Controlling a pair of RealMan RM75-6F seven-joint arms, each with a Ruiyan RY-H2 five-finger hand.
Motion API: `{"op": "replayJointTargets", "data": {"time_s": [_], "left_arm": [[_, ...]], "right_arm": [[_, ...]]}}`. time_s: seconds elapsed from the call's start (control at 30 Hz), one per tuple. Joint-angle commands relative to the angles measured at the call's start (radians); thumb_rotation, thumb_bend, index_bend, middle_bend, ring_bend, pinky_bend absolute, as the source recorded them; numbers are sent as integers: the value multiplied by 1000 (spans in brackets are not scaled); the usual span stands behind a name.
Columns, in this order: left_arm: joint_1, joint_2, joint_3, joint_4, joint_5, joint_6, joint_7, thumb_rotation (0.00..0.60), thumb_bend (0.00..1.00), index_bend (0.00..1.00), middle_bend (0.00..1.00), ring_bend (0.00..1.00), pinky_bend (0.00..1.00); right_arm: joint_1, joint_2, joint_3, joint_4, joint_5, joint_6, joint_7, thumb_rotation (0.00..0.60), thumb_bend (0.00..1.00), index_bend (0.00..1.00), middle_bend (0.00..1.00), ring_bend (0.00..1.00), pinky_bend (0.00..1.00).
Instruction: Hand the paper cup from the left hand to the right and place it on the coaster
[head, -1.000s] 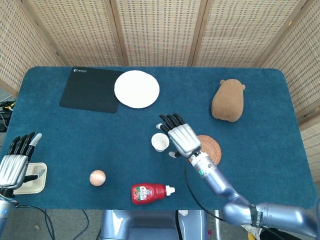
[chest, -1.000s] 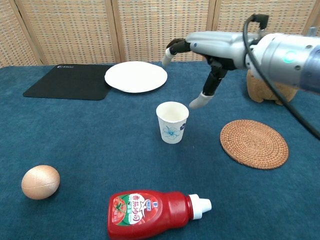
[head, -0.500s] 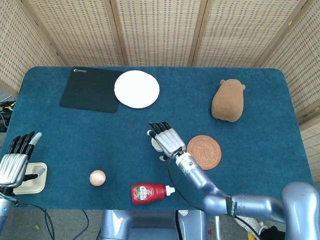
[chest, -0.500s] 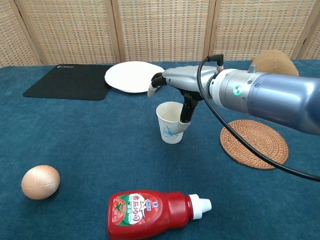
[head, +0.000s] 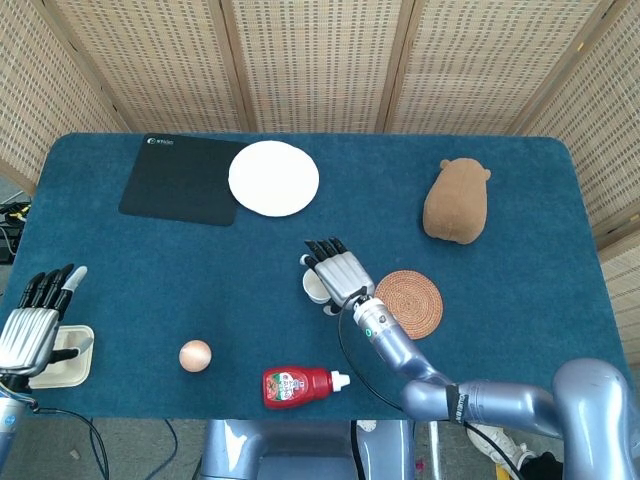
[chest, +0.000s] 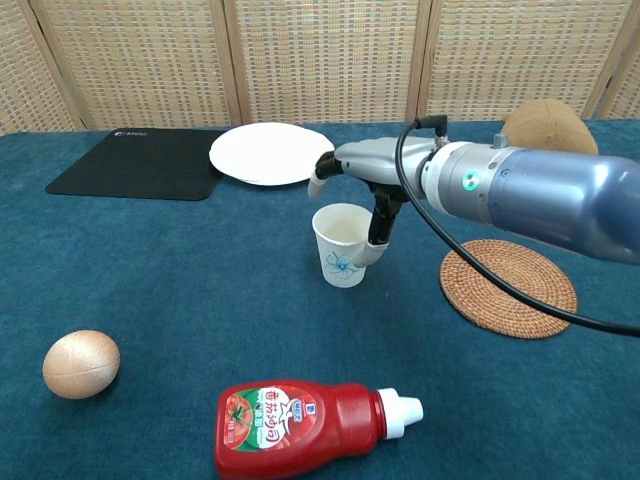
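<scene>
**Right robot hand reaching over the paper cup, short of the coaster**

Standing upright on the blue surface (chest: 180, 290), mouth up: the paper cup (chest: 344, 245), just left of the woven coaster (chest: 508, 287) and not on it. Hovering flat over the cup's rim, palm down: the right robot hand (head: 335, 276), with one finger (chest: 376, 240) hanging down against the cup's right wall. Looking like the approach for a top-down or side hold, set up so the cup can be carried the short way rightward to the coaster. Not clear whether a grip is made; touching at most on one side, other fingers spread above, so counted as released for now.

Resting at the near left edge beside a small cream tray (head: 62, 357): the left robot hand (head: 30, 325), fingers straight and apart, holding nothing.

Showing only in the chest view: the cup's side, its printed flower, and the finger dropping beside it. Showing only in the head view: the left robot hand and how the right one is covering most of the cup from above. Lying clear of the path: ketchup bottle (chest: 310, 426), egg (chest: 81, 363), white plate (chest: 271, 153).
</scene>
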Motion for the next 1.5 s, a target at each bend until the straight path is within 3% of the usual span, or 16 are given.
{"op": "replayJointTargets", "data": {"time_s": [0.03,0.17,0.4,0.77,1.2,1.5], "left_arm": [[1,0,-1,-1,4,-7,3,600,182,0,0,0,0],[4,0,-6,-2,11,-13,5,600,182,0,0,0,0],[6,0,-13,1,16,-25,0,600,181,0,0,0,0],[15,1,-27,0,25,-29,2,600,182,0,0,0,0],[23,-1,-38,-2,35,-31,14,600,181,0,0,0,0],[28,5,-37,-17,54,-25,11,600,182,0,0,0,0]], "right_arm": [[10,-12,-9,27,18,-17,10,600,17,184,0,0,0],[26,-26,-14,68,39,-41,25,600,17,212,0,0,0],[34,-36,-20,93,28,-38,48,600,15,366,10,0,0],[38,-6,-33,39,19,0,46,600,14,432,44,0,0],[-40,170,-84,-81,53,150,-24,600,13,435,45,0,0],[-136,260,-147,-114,68,150,42,600,13,440,46,0,0]]}}
